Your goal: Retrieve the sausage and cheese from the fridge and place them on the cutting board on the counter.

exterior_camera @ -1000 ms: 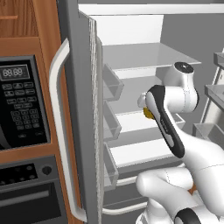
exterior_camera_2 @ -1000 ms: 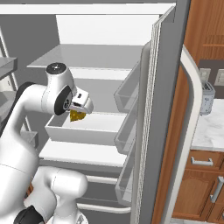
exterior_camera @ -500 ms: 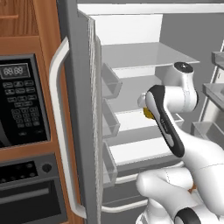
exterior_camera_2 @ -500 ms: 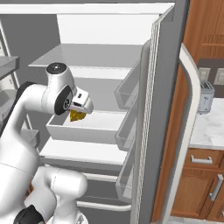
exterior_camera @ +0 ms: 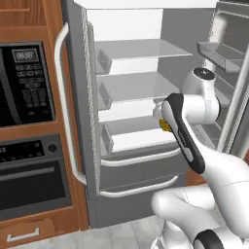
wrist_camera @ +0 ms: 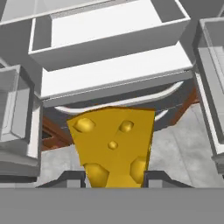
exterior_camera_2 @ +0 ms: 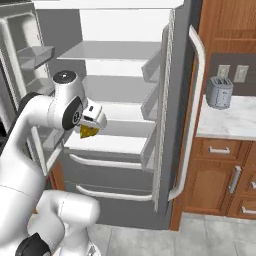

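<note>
- Holding the cheese (wrist_camera: 113,148) in my pincer (exterior_camera_2: 90,129), fingers pinching the yellow wedge from both sides.
- I see the cheese hanging clear in front of the open fridge (exterior_camera_2: 120,90), above its lower drawers and touching no shelf.
- Off to my right, a toaster (exterior_camera_2: 219,92) sits on the wall bench (exterior_camera_2: 231,120).

A black microwave (exterior_camera: 24,82) sits over a black oven (exterior_camera: 29,182). A grey toaster (exterior_camera_2: 219,92) stands on a white bench (exterior_camera_2: 230,122) above brown cabinets (exterior_camera_2: 220,182).

Glossy white rounded arm (exterior_camera: 214,165) segments, dark joints, white tool (exterior_camera_2: 93,120).
</note>
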You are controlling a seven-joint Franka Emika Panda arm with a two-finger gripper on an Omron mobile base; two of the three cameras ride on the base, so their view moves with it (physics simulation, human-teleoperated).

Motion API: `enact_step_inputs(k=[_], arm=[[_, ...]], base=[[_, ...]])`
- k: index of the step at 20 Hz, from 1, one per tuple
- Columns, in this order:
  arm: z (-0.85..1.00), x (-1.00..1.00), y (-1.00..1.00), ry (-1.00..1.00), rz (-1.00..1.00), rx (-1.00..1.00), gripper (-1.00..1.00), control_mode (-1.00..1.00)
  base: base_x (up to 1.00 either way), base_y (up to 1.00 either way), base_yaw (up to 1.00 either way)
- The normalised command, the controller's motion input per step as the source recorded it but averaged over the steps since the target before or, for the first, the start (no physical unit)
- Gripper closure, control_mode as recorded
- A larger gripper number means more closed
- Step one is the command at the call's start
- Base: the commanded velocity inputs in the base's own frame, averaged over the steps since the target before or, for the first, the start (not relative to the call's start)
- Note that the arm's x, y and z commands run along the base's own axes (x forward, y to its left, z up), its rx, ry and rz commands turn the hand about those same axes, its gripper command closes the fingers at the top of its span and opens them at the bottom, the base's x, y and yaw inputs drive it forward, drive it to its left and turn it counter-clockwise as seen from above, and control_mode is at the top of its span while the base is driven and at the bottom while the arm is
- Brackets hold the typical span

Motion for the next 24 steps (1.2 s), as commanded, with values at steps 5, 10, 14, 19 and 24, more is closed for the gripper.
enact_step_inputs(k=[5,10,14,19,24], arm=[[0.0,0.0,0.0,0.0,0.0,0.0,1.0,1.0],[0.0,0.0,0.0,0.0,0.0,0.0,1.0,1.0],[0.0,0.0,0.0,0.0,0.0,0.0,1.0,1.0],[0.0,0.0,0.0,0.0,0.0,0.0,1.0,1.0],[0.0,0.0,0.0,0.0,0.0,0.0,1.0,1.0]], base=[[-0.94,0.0,0.0],[-0.77,0.05,-0.17],[-0.06,0.16,-0.83],[0.0,0.11,-0.91],[0.0,0.07,-0.93]])
